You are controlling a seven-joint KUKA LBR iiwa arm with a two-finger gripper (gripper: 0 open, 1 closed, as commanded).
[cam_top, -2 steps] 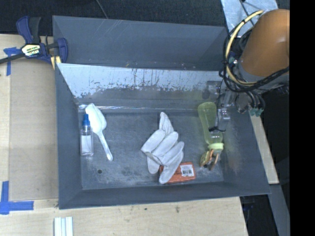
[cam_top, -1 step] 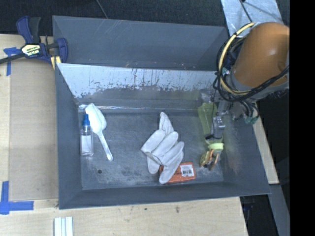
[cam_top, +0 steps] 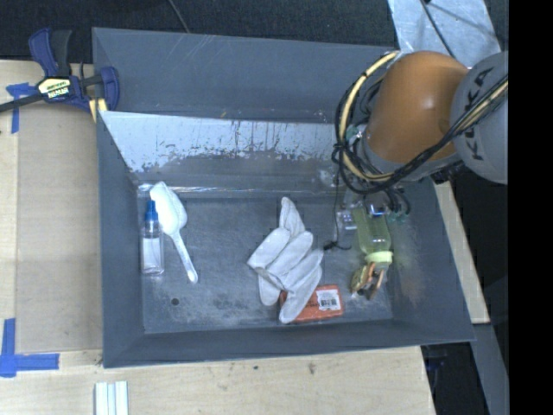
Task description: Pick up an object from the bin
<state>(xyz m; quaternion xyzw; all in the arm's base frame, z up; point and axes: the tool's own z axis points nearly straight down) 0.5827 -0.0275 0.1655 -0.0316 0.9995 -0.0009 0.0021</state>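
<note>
Though its grasp cannot be told, the gripper (cam_top: pixel 367 279) is seen near the grey metal bin's (cam_top: pixel 259 85) right wall, beside a crumpled white glove (cam_top: pixel 285 262).

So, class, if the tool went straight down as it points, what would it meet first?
The tool would likely meet the bare bin floor, just right of the orange card; depth is unclear.

I see a small clear plastic bottle (cam_top: pixel 152 245) by the left wall of the grey metal bin (cam_top: pixel 259 76), with a white plastic scoop (cam_top: pixel 175 227) touching its right side. A crumpled white cloth (cam_top: pixel 285 258) lies mid-floor, overlapping a flat orange packet (cam_top: pixel 323 304) by the near wall. My tool (cam_top: pixel 368 275) is just right of the cloth.
</note>
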